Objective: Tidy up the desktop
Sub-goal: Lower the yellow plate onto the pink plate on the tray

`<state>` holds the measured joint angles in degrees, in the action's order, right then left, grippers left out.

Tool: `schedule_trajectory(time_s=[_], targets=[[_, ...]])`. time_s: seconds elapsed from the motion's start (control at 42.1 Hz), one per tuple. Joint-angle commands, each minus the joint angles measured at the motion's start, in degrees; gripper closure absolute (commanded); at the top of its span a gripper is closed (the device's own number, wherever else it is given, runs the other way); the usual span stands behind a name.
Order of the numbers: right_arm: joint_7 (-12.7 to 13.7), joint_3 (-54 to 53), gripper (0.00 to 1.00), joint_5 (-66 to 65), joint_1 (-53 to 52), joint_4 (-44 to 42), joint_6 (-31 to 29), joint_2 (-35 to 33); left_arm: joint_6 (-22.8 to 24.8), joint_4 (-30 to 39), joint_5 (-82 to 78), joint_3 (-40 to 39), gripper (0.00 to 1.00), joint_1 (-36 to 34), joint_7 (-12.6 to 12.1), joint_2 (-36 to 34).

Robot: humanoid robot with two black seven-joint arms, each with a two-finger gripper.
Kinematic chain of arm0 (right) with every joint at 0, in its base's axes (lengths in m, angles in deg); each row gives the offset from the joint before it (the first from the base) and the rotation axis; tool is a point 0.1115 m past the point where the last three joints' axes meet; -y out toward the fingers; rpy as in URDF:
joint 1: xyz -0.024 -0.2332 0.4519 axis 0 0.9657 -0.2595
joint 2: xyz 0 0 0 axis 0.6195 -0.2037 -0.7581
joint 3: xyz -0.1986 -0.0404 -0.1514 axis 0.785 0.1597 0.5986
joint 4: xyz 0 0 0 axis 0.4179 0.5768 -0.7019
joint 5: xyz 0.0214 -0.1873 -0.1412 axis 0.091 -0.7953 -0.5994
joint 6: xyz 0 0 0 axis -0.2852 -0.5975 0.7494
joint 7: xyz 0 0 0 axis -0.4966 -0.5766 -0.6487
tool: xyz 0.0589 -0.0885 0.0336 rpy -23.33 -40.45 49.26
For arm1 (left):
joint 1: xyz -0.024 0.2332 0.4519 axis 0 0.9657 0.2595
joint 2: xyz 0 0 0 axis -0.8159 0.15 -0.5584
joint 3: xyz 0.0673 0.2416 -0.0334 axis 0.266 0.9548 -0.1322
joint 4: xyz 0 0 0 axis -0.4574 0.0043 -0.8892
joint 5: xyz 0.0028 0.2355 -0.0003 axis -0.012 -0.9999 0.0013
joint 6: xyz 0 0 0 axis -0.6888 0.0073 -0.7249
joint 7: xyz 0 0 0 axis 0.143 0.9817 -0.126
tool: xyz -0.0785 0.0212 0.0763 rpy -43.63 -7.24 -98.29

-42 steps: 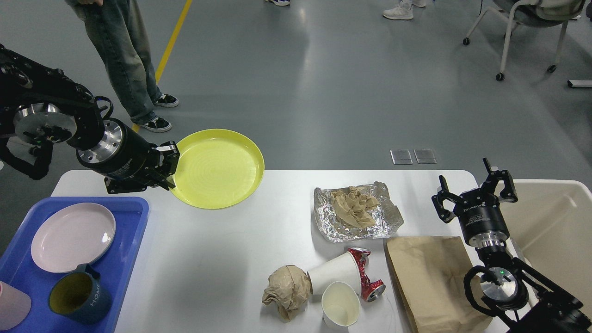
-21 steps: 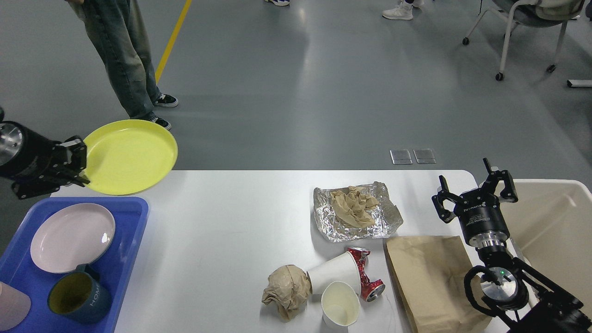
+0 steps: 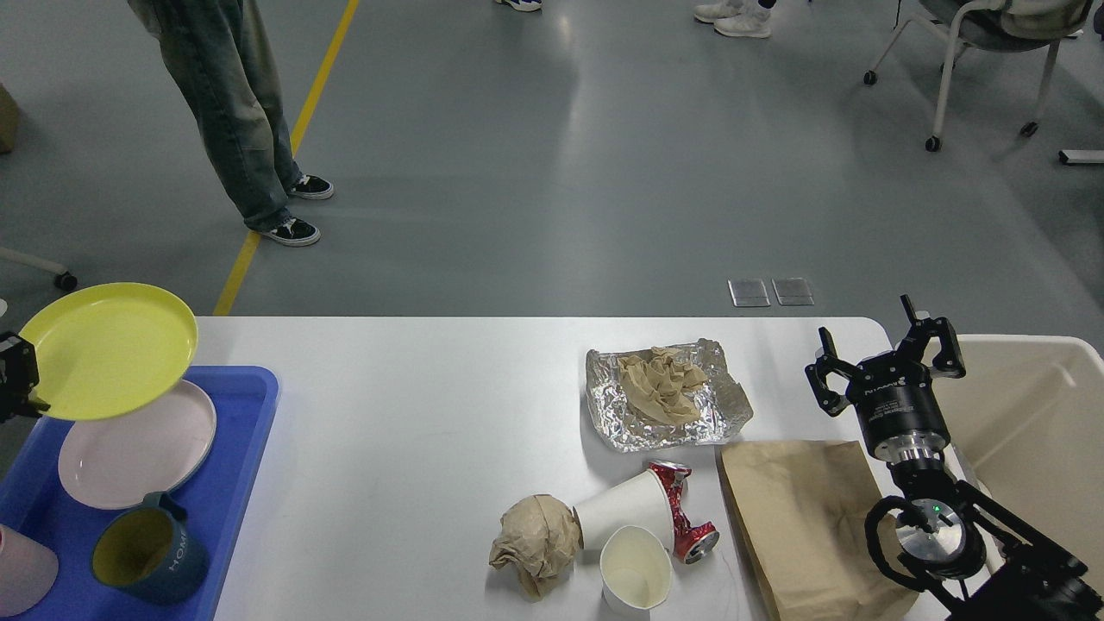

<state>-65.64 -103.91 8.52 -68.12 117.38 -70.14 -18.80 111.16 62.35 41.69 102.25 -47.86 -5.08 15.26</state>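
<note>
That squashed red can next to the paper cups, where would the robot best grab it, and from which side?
Probably across its dented middle, from above. The red can lies on its side on the desktop, pinched narrow at the waist, so open fingers could straddle it there. A tipped cup presses against its left side, so coming straight down looks safer than from the left. The open right gripper is nearest.

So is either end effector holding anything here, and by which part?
The left end effector, mostly out of view, grips the yellow plate by its near-left rim, above the blue tray. The right end effector is open and holds nothing.
</note>
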Motion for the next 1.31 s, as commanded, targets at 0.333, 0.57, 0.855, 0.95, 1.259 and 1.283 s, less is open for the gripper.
schedule_trajectory(time_s=[0.333,0.57,0.855,0.95,1.259,1.283], targets=[[-0.04,0.00,0.00,0.00,0.06,0.00,0.01,0.01,-4.17,-13.54,-0.59,-12.46,1.00,19.99,0.20,3.21],[-0.04,0.00,0.00,0.00,0.06,0.00,0.01,0.01,-6.80,-13.54,-0.59,-12.46,1.00,21.83,0.02,5.41],[-0.04,0.00,0.00,0.00,0.06,0.00,0.01,0.01,-9.17,-13.54,-0.59,-12.46,1.00,22.19,-1.12,7.26],[-0.04,0.00,0.00,0.00,0.06,0.00,0.01,0.01,-10.49,-13.54,-0.59,-12.55,1.00,22.45,-1.56,7.43],[-0.04,0.00,0.00,0.00,-0.03,0.00,0.01,0.01,-11.46,-13.54,-0.76,-12.64,1.00,23.68,-1.82,9.11],[-0.04,0.00,0.00,0.00,0.06,0.00,0.01,0.01,-11.46,-13.54,-0.76,-12.64,1.00,23.68,-1.82,9.19]])
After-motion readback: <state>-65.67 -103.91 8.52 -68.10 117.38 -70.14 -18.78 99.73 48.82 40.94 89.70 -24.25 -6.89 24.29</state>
